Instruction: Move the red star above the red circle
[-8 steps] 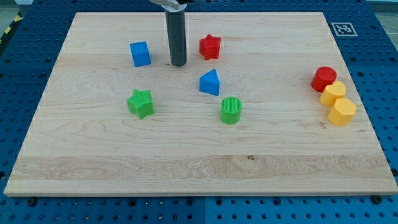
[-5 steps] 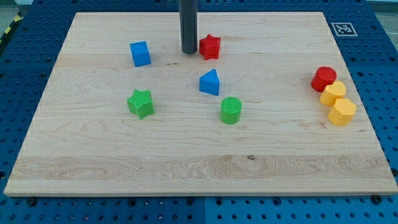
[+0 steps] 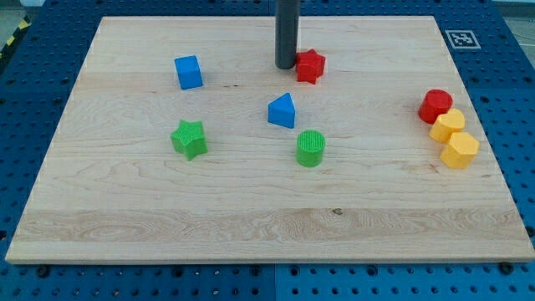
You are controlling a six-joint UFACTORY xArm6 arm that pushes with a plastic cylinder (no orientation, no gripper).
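- While my tip [image 3: 286, 66] rests on the counter [image 3: 251, 226], it sits touching or just beside the left edge of the red star [image 3: 310, 66].
- No end effector shows; the arm ends in a bare rod holding nothing.
- Red star lies near the view's top, well left of the red circle [image 3: 435, 106].
- Two yellow blocks [image 3: 447, 126] [image 3: 460, 150] adjoin the red circle below.
- Blue cube [image 3: 189, 72], blue triangle [image 3: 282, 110], green star [image 3: 190, 138] and green cylinder [image 3: 310, 149] stand apart.

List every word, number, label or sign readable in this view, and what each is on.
No readable words or numbers anywhere.
Only sign: a black-and-white square marker on the board at its top right corner; it is a pattern, not text.
The blocks carry no print, nor does my tip, which is just left of the red star.
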